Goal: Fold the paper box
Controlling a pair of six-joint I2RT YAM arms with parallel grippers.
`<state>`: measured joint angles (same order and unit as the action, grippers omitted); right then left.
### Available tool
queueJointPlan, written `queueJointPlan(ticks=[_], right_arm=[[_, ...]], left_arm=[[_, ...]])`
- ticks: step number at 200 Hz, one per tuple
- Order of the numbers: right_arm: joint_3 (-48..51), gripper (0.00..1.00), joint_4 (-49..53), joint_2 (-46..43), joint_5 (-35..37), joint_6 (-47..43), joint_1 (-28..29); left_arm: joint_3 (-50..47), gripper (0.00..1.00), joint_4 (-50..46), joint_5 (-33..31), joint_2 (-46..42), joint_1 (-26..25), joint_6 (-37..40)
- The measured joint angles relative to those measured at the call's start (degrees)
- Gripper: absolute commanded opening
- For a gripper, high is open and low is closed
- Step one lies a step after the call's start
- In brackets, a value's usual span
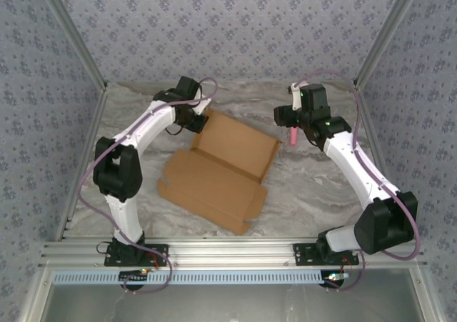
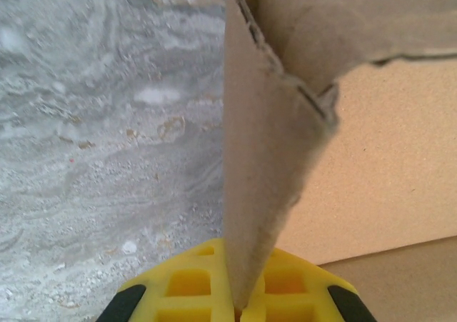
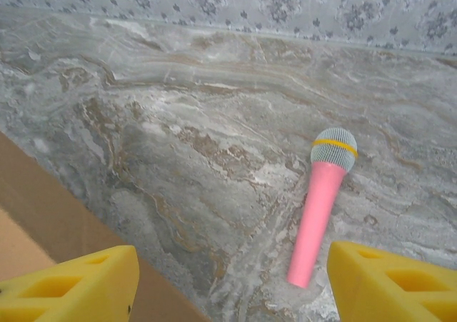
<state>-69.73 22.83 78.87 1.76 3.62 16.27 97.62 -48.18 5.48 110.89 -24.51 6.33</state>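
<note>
The paper box (image 1: 218, 168) is a partly folded brown cardboard box with raised sides and its lid open, lying mid-table. My left gripper (image 1: 200, 116) is at its far left corner, shut on a raised flap of the paper box (image 2: 264, 165); the flap's edge runs down between the yellow fingers (image 2: 193, 283). My right gripper (image 1: 289, 115) hovers past the box's far right corner, open with nothing between its yellow fingers (image 3: 78, 283). In the right wrist view a strip of the paper box (image 3: 43, 233) shows at lower left.
A small pink toy microphone (image 1: 293, 134) (image 3: 321, 204) lies on the marble table just right of the box, under the right gripper. Patterned walls and metal frame posts (image 1: 71, 33) enclose the table on three sides.
</note>
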Motion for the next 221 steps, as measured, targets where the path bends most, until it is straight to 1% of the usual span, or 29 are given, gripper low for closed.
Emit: queueJointPlan(ticks=[23,49,77,90,153,188,209,221], right_arm=[[1.70,0.72,-0.15,-0.44,-0.02,0.02,-0.59],[3.69,0.72,-0.04,-1.09,-0.02,0.20,-1.20],[5.22,0.72,-0.02,-1.88,-0.02,0.26,-1.97],[5.66,0.72,-0.04,-2.32,-0.04,0.44,-2.40],[7.87,0.72,-0.15,-3.78,-0.26,1.05,-3.96],[9.29,0.72,-0.13,-4.00,-0.70,1.11,-4.42],[9.75,0.72,-0.17,-4.02,-0.94,1.11,-4.63],[9.94,0.73,-0.17,-4.13,-1.09,1.16,-4.79]], left_arm=[[5.25,0.00,-6.19,-0.72,3.80,-0.33,2.01],[11.91,0.00,-12.02,-2.54,8.92,-1.92,3.80],[18.05,0.04,-16.46,-5.18,14.08,-3.61,4.66],[19.34,0.06,-17.42,-6.12,15.39,-4.04,4.79],[28.37,0.09,-20.98,-9.66,23.50,-4.55,4.52],[30.27,0.11,-20.94,-11.41,26.34,-4.87,3.65],[30.27,0.15,-20.61,-12.24,26.56,-5.29,3.61],[30.45,0.19,-20.33,-12.41,26.60,-5.64,3.67]])
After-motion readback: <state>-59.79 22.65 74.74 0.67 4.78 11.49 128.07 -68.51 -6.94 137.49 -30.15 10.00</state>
